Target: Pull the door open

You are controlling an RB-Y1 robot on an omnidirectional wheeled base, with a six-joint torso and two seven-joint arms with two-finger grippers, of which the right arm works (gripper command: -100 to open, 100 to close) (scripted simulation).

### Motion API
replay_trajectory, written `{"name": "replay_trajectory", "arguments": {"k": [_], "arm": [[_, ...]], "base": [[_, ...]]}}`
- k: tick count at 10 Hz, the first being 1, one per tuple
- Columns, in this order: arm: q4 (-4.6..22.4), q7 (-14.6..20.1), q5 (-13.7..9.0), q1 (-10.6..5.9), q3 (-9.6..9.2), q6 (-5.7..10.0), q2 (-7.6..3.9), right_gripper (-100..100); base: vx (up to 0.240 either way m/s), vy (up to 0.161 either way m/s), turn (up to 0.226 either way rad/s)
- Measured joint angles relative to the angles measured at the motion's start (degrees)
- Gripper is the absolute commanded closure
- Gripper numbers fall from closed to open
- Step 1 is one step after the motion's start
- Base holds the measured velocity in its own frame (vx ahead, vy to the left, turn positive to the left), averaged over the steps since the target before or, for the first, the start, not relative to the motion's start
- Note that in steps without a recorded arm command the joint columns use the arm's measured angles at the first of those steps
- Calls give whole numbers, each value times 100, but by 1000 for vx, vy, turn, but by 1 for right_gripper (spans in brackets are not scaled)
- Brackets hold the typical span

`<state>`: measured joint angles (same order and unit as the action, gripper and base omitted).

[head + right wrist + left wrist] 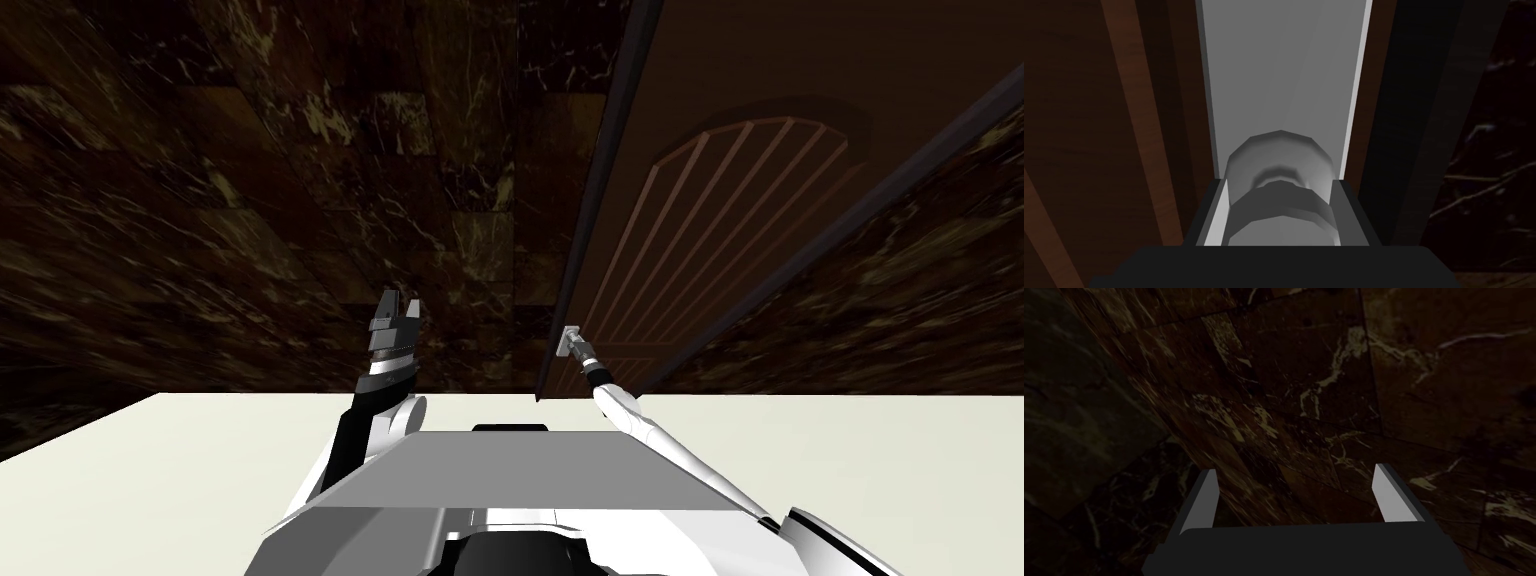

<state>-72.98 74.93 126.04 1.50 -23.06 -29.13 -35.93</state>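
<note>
"Where is the door (740,220)?"
"The brown door is ahead, to my right; its grey knob (1279,155) sits by its edge."
"What grabs it?"
"The right gripper (1280,184) pinches the knob's sides; the left gripper (1296,470) is spread wide, holding nothing."

Right gripper (579,350) apparently on door handle (569,338)

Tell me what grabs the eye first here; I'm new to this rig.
The right gripper, shut on the grey knob at the edge of the brown door, stands out first. The left gripper hangs open, facing the dark marbled wall beside the door.
</note>
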Motion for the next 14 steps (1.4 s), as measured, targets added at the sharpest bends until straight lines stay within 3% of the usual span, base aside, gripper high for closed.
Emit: {"name": "replay_trajectory", "arguments": {"k": [9, 14], "arm": [[68, -998, 11, -53, 95, 20, 122, 100], [109, -1770, 18, -91, 173, 36, 217, 100]], "base": [[-37, -15, 28], [-45, -21, 39]]}}
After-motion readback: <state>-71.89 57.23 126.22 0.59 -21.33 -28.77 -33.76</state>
